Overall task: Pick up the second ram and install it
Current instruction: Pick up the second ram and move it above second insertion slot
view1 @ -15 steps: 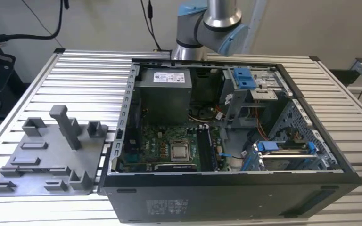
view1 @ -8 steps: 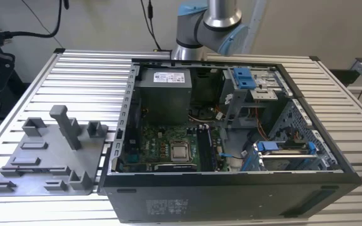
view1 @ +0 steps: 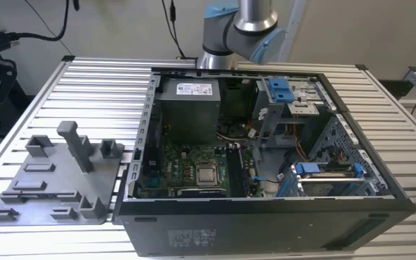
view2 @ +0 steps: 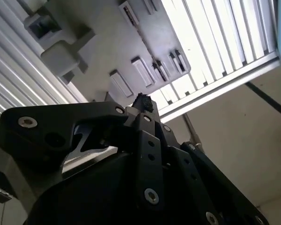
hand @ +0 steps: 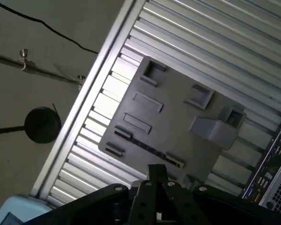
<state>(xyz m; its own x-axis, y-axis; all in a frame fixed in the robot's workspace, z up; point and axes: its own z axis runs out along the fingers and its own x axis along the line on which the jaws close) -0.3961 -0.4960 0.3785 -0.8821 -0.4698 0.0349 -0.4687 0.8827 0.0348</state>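
table (view1: 92, 81): ribbed mtl, bright | tray (view1: 56, 189): grey plast., matt | PC case (view1: 266, 230): dark sht mtl, matt | gripper (view2: 143, 102): blk, matt, shiny screws

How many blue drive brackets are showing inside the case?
2: the far blue bracket on the drive cage, the near blue bracket on a lower drive. Others may be hidden.

Arm (view1: 229, 32) is standing at the far side in the exterior view, its silver link running upright into a grey-and-blue joint (bent toward the exterior view's right). In the first wrist view the gripper (hand: 157, 169) is pointing away from the camera, its black linkage bars converging to one narrow tip with the fingers lying together. The second wrist view is showing the gripper (view2: 143, 101) obliquely.
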